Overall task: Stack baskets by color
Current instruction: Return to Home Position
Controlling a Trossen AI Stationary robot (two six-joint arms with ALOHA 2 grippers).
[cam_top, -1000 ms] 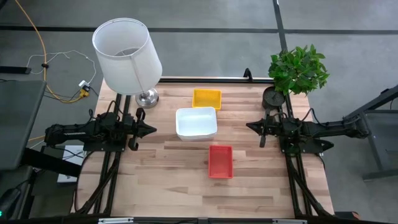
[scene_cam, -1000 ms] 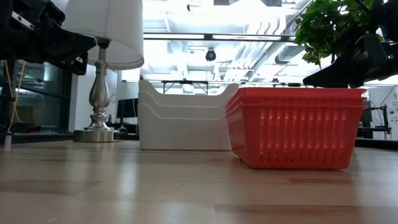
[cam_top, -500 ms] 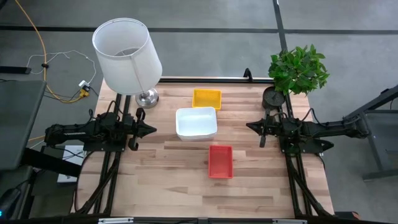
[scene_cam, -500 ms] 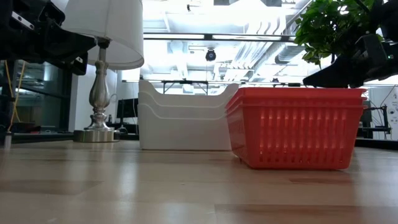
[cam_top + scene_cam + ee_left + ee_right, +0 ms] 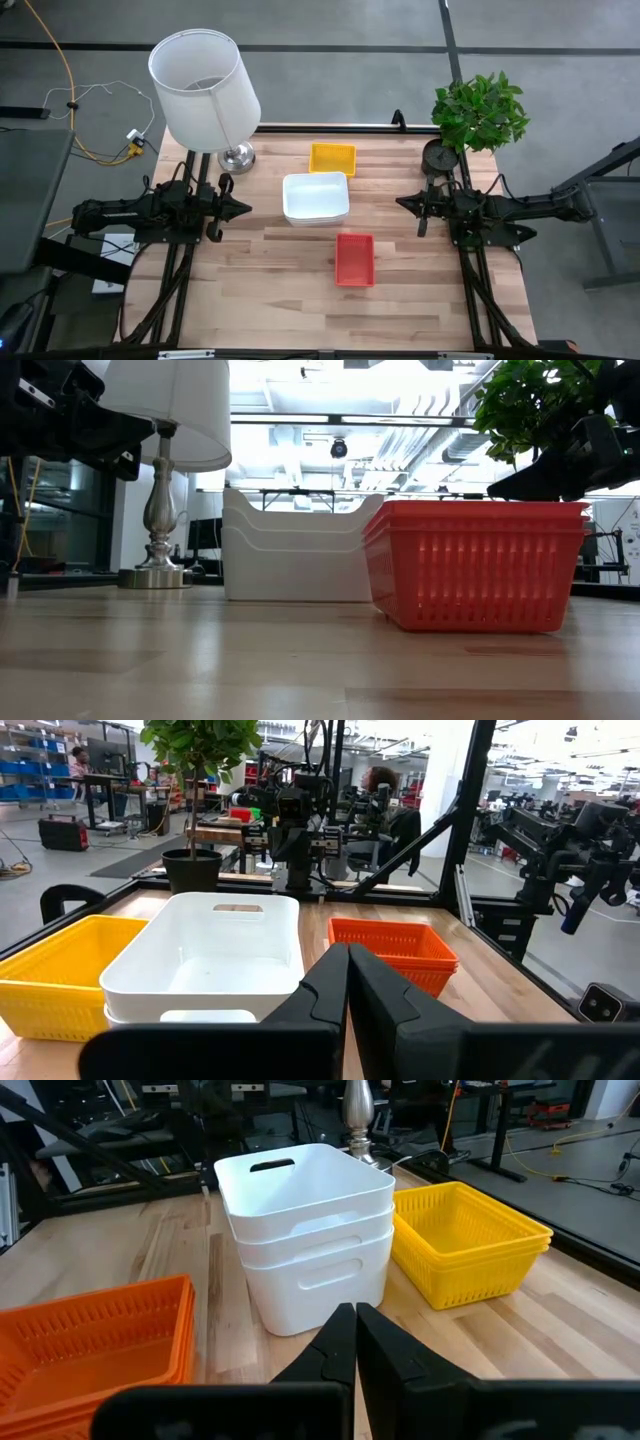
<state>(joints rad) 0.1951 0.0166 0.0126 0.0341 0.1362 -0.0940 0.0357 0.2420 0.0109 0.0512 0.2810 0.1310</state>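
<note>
I see my left claw [image 5: 245,208] and right claw [image 5: 400,203] pinched closed, empty, stacked smooth white plastic baskets [image 5: 316,197] between them

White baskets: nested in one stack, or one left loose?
Nested in one upright white stack: the right wrist view shows three rims layered; the high view shows no white basket apart.

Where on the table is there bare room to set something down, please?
Widest: bare table in front of the red stack. Also bare between yellow stack and plant pot. Crowded mid-table: white stack between left tool and right tool.
</note>
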